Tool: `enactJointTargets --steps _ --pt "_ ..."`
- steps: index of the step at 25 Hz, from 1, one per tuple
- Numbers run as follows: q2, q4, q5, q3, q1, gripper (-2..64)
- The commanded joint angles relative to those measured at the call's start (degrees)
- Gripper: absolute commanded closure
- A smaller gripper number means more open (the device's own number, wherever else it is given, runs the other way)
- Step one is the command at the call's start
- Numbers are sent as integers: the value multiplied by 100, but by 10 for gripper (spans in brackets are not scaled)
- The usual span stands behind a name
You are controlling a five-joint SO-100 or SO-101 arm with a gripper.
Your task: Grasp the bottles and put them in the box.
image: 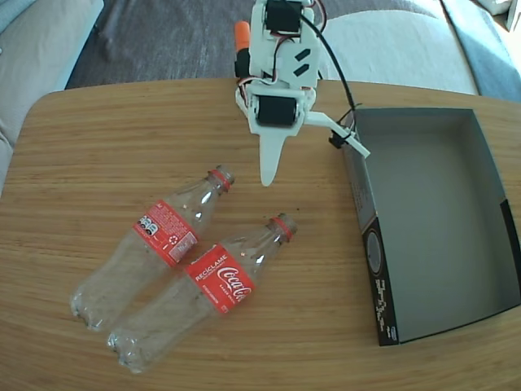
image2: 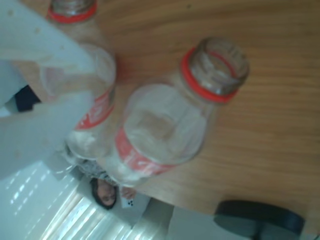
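Two clear bottles with red labels lie side by side on the wooden table, mouths toward the arm: one [image: 159,232] on the left, the other [image: 216,281] nearer the front. My gripper [image: 316,167] hangs above the table behind their necks, shut, nothing between its fingers. Its pointed white finger [image: 267,163] aims down near the left bottle's mouth. The box [image: 370,236] lies to the right with a bare grey floor. In the wrist view both bottles appear mouth-first, one [image2: 165,130] central, the other [image2: 92,107] partly hidden behind a blurred white finger [image2: 35,115].
Pale sofa cushions [image: 407,49] and a dark rug lie beyond the table's rounded far edge. A black cable [image: 338,77] runs from the arm toward the box's near corner. In the wrist view, a black round object [image2: 260,217] and a person [image2: 105,195] show past the table's edge.
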Motion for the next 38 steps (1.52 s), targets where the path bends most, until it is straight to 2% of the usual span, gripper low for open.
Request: enactJointTargets --steps 1,9,15,21,25,28,31,34,38 --pt "-580 -70 -18 -633 18 618" --pt "-2733 -62 -70 -2391 -44 617" --pt "-3674 -79 -1362 -3428 -44 532" --pt "-4157 9 -2426 -3902 -149 521" --pt "-4518 606 -3243 -4271 -360 491" --pt "-4685 1081 -3718 -4465 -501 393" --pt "-4711 1354 -3718 -4474 -545 294" --pt "-4737 1626 -3762 -4447 -545 274" --pt "-4983 2364 -3700 -4491 -633 274"
